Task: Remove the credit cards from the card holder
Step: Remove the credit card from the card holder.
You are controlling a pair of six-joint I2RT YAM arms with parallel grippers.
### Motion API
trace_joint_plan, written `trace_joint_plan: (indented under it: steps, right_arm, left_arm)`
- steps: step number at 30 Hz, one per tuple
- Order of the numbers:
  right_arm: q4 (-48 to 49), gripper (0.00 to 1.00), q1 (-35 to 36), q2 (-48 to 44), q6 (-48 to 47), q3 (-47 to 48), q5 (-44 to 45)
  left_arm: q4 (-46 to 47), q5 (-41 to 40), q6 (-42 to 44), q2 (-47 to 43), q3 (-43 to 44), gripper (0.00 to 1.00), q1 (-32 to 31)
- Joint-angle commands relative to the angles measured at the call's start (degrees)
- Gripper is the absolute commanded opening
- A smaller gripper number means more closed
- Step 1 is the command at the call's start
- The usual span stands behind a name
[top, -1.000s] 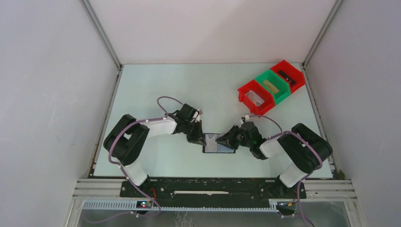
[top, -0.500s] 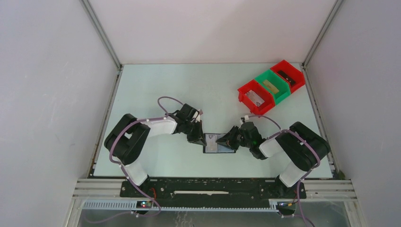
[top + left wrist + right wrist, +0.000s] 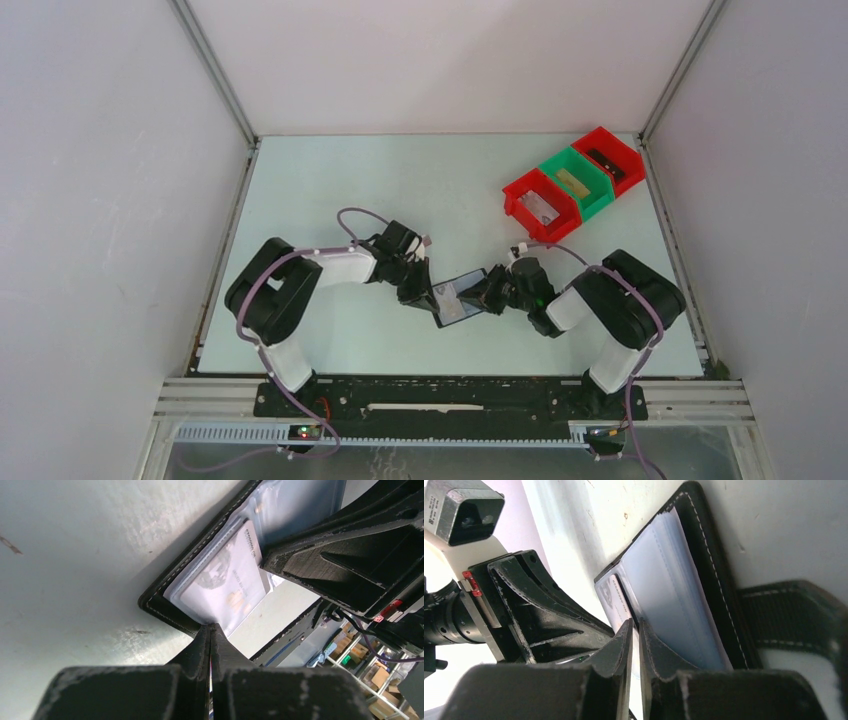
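At the bottom middle of my left wrist view, my left gripper is pressing its fingers together until only a hairline is showing. The tips are closing on the near rim of the card holder, I judge to be anchoring it while my other side is pulling. Just above them the holder is lying open on the table, and a pale credit card is poking out of its clear sleeve.

In the right wrist view my right gripper is sitting at lower centre, its fingers a sliver apart, seemingly nipping the card's edge where it is leaving the sleeve. Drawing it out along the pocket looks like the aim. The strap tab is trailing off at the right.

My own tips are covering both grip points, so I cannot be sure whether leather, sleeve or card is between them. The card's print is blurring, and how many cards are remaining inside I cannot tell. Overhead, both wrists are hiding the holder's ends. The red and green bins are sitting far at upper right.
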Motion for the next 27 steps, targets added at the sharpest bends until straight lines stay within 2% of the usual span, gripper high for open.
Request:
trace_joint_plan:
  steps: [1,6,13,18,22,27]
  right_arm:
    - [0.43,0.19,1.04,2.71,-1.0,0.4,-3.46]
    - [-1.43,0.21,1.04,4.06,-2.77,0.44,-2.99]
    - [-7.75,0.08,1.1,1.79,-7.51,2.49,-5.3]
    - [-18.56,0.19,2.3,-2.97,-13.65,5.06,-3.47]
    - [-22.82,0.19,2.54,-5.25,-15.71,5.45,-2.22]
    - [-22.22,0.18,2.91,-5.6,-15.89,5.51,-3.85]
  left_arm:
    - [3.45,0.12,-0.29,2.65,2.3,0.0,-1.3]
    - [2.73,-1.18,0.23,3.1,3.0,0.0,-1.3]
    - [0.97,-4.09,1.09,3.0,3.84,0.0,-1.21]
    - [-0.71,-5.52,1.82,3.37,5.36,0.0,-1.08]
    - [-1.78,-6.97,2.04,2.89,6.27,0.0,-0.75]
    - [-2.98,-7.51,2.88,2.91,7.31,0.0,-0.48]
